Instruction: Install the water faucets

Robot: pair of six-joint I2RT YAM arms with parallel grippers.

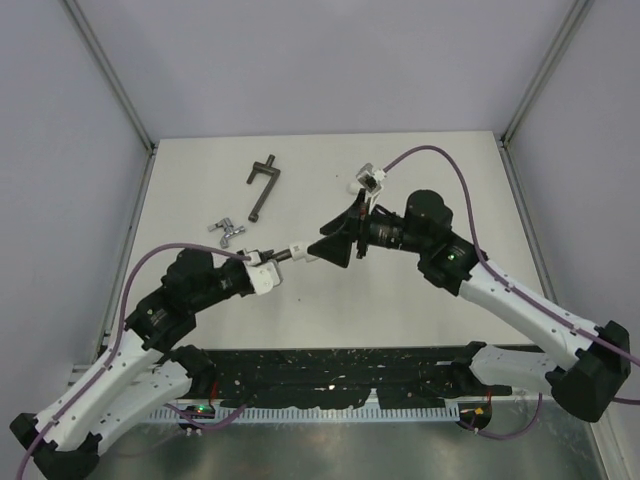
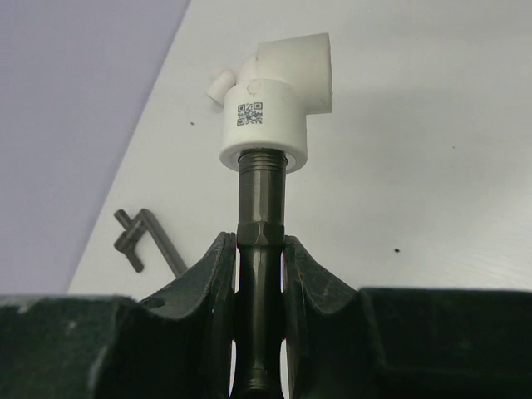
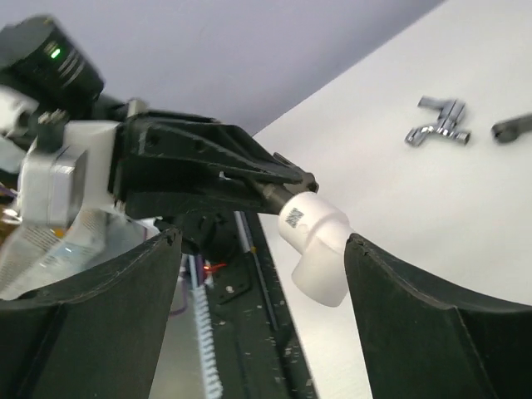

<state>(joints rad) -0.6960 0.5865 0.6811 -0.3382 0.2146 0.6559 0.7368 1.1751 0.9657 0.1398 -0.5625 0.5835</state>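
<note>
The left gripper [image 2: 260,249] was clamped on the dark faucet [image 2: 262,195], whose thread had entered the white elbow [image 2: 274,125]. The right gripper [image 3: 262,241] stood with its jaws apart on either side of that elbow. The silver faucet [image 1: 228,231] lay loose on the table [image 1: 420,310], apparently not yet installed.

Pale counter [image 1: 330,300] with dark T-handled bar [image 1: 263,187], shiny silver faucet [image 1: 228,232] near it, white elbow fitting [image 1: 368,182] farther right.

A white table [image 1: 330,310] is enclosed on three sides by plain pale lilac-grey walls [image 1: 320,60], joined by slanting metal posts [image 1: 110,70]; everything is evenly, softly lit.
</note>
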